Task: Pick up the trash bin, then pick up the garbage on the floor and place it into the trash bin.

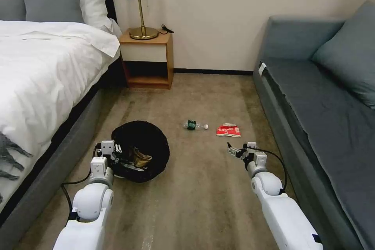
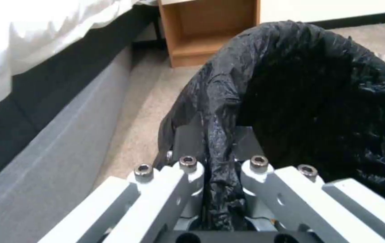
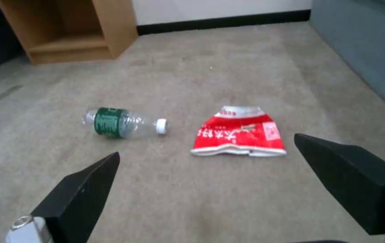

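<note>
Two hands: left hand (image 1: 117,150) clamps the trash bin (image 1: 150,140), right hand (image 1: 232,150) gapes wide short of one bottle (image 1: 194,125), one packet (image 1: 228,129).

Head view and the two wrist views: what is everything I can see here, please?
Black-bag-lined round trash bin: one, on the carpet beside the bed, wrappers inside.
Clear plastic bottle with green label: one, lying on the carpet.
Red-and-white crumpled packet: one, on the carpet between bottle and sofa.
White-sheeted bed: one, robot's left.
Wooden nightstand: one, against the wall.
Brass lamp: one, on the nightstand.
Grey-blue sofa: one, robot's right.
Left gripper: shut on the bin's bagged rim.
Right gripper: open, above the carpet, short of the packet.
</note>
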Tool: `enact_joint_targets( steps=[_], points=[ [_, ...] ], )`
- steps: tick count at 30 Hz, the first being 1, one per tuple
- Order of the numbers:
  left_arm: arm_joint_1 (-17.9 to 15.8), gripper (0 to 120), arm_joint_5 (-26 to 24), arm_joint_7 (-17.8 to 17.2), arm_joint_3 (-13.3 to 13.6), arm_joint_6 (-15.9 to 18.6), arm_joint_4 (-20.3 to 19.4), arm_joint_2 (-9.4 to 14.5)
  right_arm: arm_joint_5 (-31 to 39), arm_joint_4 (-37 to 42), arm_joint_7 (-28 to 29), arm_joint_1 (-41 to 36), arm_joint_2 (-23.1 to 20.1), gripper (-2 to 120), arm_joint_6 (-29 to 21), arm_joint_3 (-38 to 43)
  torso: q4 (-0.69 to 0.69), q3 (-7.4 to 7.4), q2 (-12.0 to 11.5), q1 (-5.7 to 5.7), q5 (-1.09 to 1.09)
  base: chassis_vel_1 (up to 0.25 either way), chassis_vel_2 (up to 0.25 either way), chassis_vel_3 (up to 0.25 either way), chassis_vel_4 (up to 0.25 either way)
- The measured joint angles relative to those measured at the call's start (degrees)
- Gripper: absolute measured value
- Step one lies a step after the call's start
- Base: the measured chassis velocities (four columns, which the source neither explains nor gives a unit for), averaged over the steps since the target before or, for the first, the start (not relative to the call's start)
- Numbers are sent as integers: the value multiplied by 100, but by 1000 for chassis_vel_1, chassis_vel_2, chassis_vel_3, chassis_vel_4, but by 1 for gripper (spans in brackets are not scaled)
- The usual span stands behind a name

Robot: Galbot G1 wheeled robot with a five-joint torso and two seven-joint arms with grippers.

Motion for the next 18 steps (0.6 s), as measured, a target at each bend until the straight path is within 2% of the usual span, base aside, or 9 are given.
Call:
enact_joint_targets(
  steps=[10,18],
  points=[
    [78,4,20,-5,37,-67,42,-72,-25,-43,-22,-7,-4,100,46,-29,0,1,0,0,0,-127,140,128,-143],
    [57,4,52,-5,72,-68,42,-93,-5,-45,-39,10,5,100,61,-49,0,0,0,0,1,-106,95,98,-99]
  ],
)
